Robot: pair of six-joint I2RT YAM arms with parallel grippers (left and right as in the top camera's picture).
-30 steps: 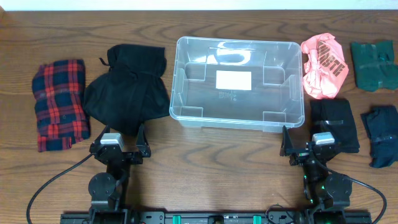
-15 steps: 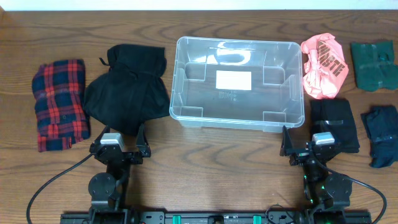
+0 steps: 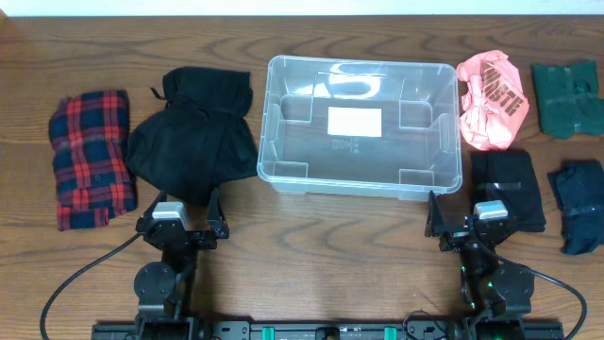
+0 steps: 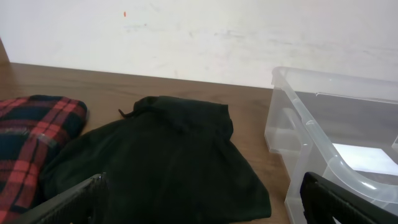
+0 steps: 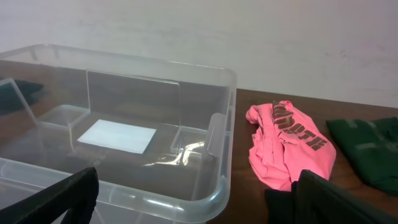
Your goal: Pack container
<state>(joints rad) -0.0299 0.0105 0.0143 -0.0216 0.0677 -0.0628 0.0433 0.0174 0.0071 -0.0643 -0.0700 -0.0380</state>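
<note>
Two grippers, one bin and six garments on a brown wooden table

- Container: clear plastic, rectangular, rounded corners, thick rim. It stands upright at the middle of the table's far half with nothing inside. A white label shows on its floor, with moulded ridges along the inner walls.
- Left gripper: at the near edge, left of the container's front corner. Its fingers are spread wide and grasp nothing. The left wrist view shows both fingertips low in frame with the black garment beyond them.
- Right gripper: at the near edge, by the container's front right corner. Its fingers are spread wide and hold nothing.
- Plaid garment: red and navy, folded, far left.
- Black garment: a loose heap between the plaid garment and the container, its edge just beside the container's left wall.
- Pink garment: crumpled, with dark lettering, touching or just beside the container's right rim.
- Green garment: dark, folded, far right.
- Folded black garment: near side of the pink one, partly under the right gripper.
- Navy garment: at the right edge, near side of the green one
</note>
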